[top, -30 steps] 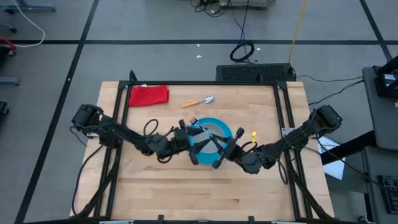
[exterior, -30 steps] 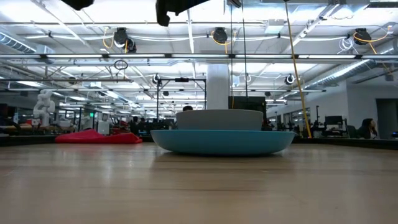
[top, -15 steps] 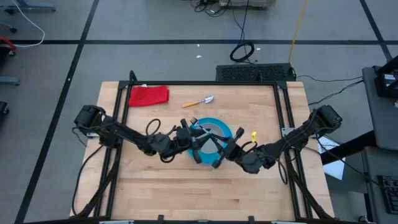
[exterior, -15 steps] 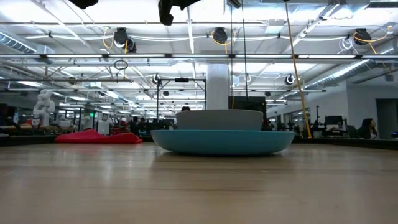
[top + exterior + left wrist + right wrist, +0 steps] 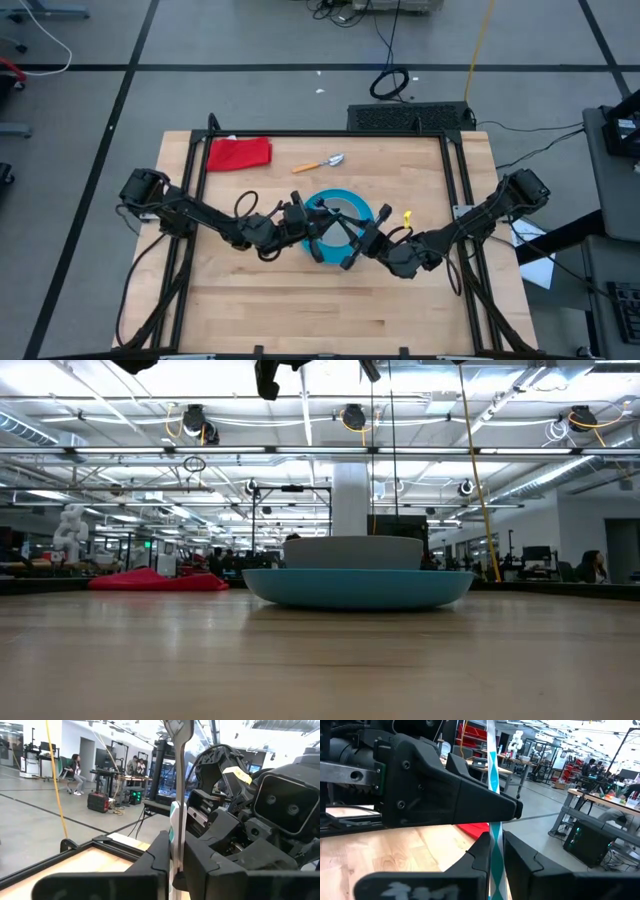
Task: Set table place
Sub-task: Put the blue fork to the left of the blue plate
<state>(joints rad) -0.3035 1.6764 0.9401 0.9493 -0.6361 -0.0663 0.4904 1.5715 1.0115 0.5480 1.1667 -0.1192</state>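
Pincers left [image 5: 176, 865], right [image 5: 495, 865], clamping fork [image 5: 178, 780]

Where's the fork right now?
The fork is off the table, pinched between the left gripper and right gripper, which meet above the blue plate near the middle of the table in the high view.

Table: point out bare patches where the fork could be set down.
Bare wood fills the table's near half and the strip left of the blue plate. Crowded: the plate's centre, under both grippers, and the far edge with the red cloth and spoon.
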